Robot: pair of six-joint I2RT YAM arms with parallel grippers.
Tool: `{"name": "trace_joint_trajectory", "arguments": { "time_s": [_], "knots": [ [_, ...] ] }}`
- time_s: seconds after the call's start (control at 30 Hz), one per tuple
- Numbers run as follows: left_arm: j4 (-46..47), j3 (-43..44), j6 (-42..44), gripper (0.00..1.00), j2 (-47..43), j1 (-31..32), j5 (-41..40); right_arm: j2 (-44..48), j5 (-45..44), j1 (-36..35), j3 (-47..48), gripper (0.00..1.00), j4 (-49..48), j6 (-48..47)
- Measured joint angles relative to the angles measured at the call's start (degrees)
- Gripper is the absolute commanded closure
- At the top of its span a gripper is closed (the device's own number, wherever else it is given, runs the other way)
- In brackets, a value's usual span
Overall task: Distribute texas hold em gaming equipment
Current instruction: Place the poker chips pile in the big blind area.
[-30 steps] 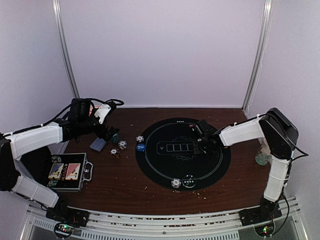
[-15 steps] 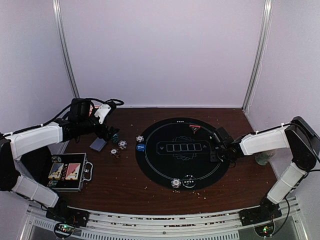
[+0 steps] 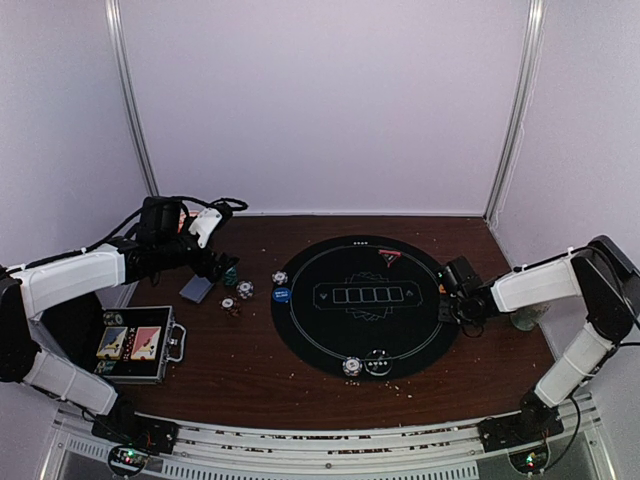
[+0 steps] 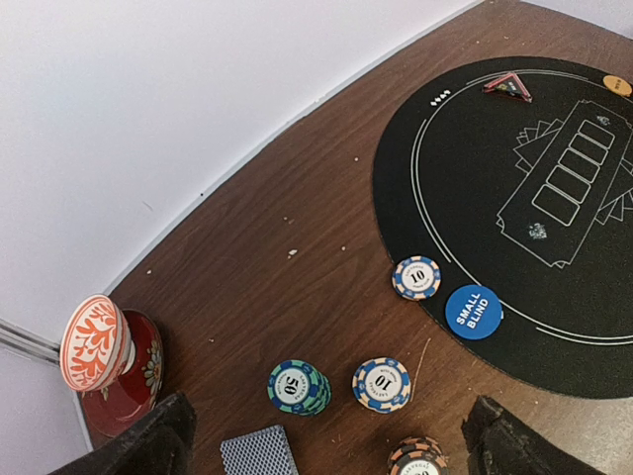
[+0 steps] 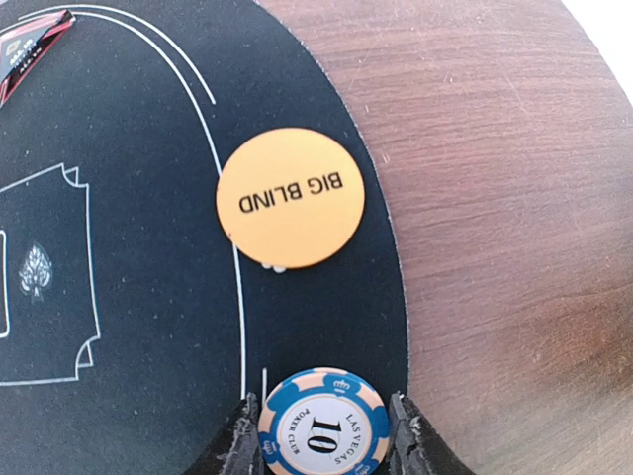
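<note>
My right gripper [image 5: 324, 435] is shut on a blue-and-white "10" poker chip [image 5: 324, 424], low over the right rim of the black round mat [image 5: 129, 247]. Just ahead of the chip lies the orange BIG BLIND button [image 5: 291, 197]. My left gripper [image 4: 331, 450] hangs open above the wood left of the mat. Under it are a teal "50" chip stack [image 4: 295, 386], a "10" chip stack [image 4: 381, 384], a red chip stack [image 4: 415, 460] and grey-blue-backed cards [image 4: 259, 452]. The blue SMALL BLIND button [image 4: 473, 312] and a single "10" chip [image 4: 416, 278] sit at the mat's left edge.
A red bowl [image 4: 109, 361] stands close to my left finger. The black case [image 3: 135, 345] with two card packs lies at the front left. A red-triangle marker [image 3: 389, 256] is at the mat's far edge; a chip [image 3: 352, 366] and a silvery button [image 3: 377, 362] at its near edge.
My right arm has swung from the middle of the mat out to its right edge, with the chip between its fingers. The left arm has not moved.
</note>
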State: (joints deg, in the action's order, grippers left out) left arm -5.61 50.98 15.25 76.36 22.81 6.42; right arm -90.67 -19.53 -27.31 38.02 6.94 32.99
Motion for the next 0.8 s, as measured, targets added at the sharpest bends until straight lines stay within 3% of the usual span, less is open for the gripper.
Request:
{"name": "trace_joint_trajectory", "arguments": {
  "time_s": [0.3, 0.5, 0.67, 0.8],
  "knots": [
    [0.0, 0.0, 0.0, 0.02, -0.07, 0.0, 0.0, -2.03, -1.51, 0.13, 1.31, 0.61, -1.49, 0.02],
    [0.0, 0.0, 0.0, 0.02, -0.07, 0.0, 0.0, -2.23, -2.43, 0.15, 1.64, 0.27, -1.31, -0.11],
    [0.0, -0.02, 0.02, 0.02, -0.07, 0.0, -0.02, 0.35, -2.64, -0.11, 1.42, 0.05, -0.11, -0.13],
    [0.02, -0.17, 0.02, 0.02, -0.07, 0.0, -0.02, 5.68, -2.84, -1.42, 1.42, 0.0, 1.03, -0.37]
  ]
}}
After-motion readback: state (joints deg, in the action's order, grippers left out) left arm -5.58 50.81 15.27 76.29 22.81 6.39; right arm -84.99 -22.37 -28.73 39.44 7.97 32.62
